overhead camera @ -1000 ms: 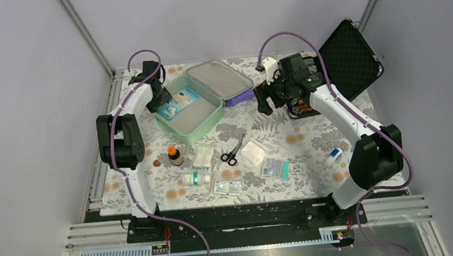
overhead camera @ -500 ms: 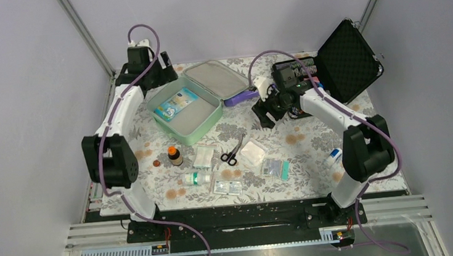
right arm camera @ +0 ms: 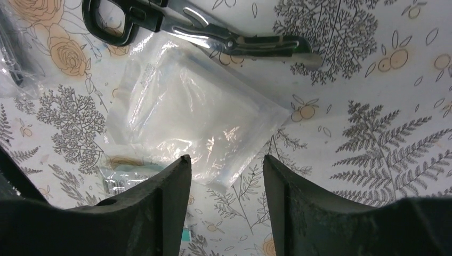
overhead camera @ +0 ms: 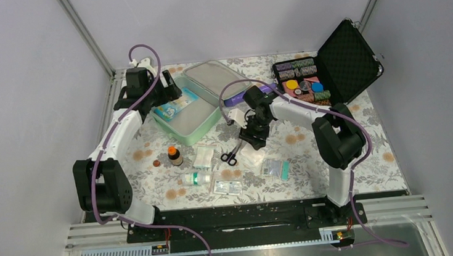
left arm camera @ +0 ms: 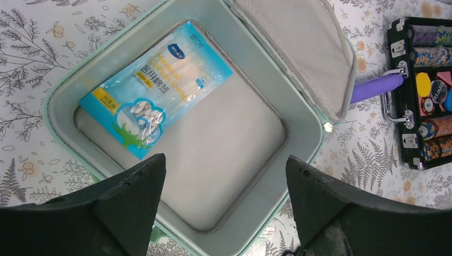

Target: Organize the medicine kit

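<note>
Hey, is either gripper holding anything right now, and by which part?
Nothing is held. The left gripper is open above the medicine kit; the right gripper is open over a clear plastic packet, not closed on it.

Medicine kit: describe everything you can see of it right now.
The medicine kit is a mint-green, rounded-square hinged case, plastic-looking, lying open on the floral tablecloth. Its grey-lined lid lies folded back, a purple bar at its edge. Inside, one blue-and-clear packet lies along a side wall; the rest of the grey floor is bare. The left pincer hovers open above, touching nothing.
</note>
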You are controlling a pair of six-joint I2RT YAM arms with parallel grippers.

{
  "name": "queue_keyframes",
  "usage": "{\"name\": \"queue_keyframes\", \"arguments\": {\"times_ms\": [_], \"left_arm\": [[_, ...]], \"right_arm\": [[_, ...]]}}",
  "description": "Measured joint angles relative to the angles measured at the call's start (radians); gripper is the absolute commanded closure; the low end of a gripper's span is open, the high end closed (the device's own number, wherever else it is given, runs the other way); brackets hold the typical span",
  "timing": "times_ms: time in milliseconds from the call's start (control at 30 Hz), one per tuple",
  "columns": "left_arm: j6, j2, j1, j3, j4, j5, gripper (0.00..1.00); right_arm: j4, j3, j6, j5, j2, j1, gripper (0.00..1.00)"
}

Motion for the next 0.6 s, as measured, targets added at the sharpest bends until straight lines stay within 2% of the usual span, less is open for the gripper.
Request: {"name": "queue_keyframes", "arguments": {"times_ms": [267, 400, 533, 600], "left_arm": [[-0.008, -0.029, 0.000, -0.006, 0.002, -0.015, 0.19], [-0.008, -0.045, 0.000, -0.006, 0.006, -0.017, 0.19], [-0.008, -0.045, 0.000, -0.006, 0.006, -0.018, 0.19], [-0.008, -0.045, 0.000, -0.006, 0.005, -0.018, 0.19]], "right_arm": [[0.006, 0.011, -0.011, 0.066, 0.048, 0.028, 0.51], [-0.002, 0.010, -0.009, 0.084, 0.070, 0.029, 0.69], [-0.006, 0.011, 0.006, 0.089, 0.076, 0.031, 0.98], [-0.013, 0.017, 0.025, 0.104, 0.076, 0.032, 1.00]]}}
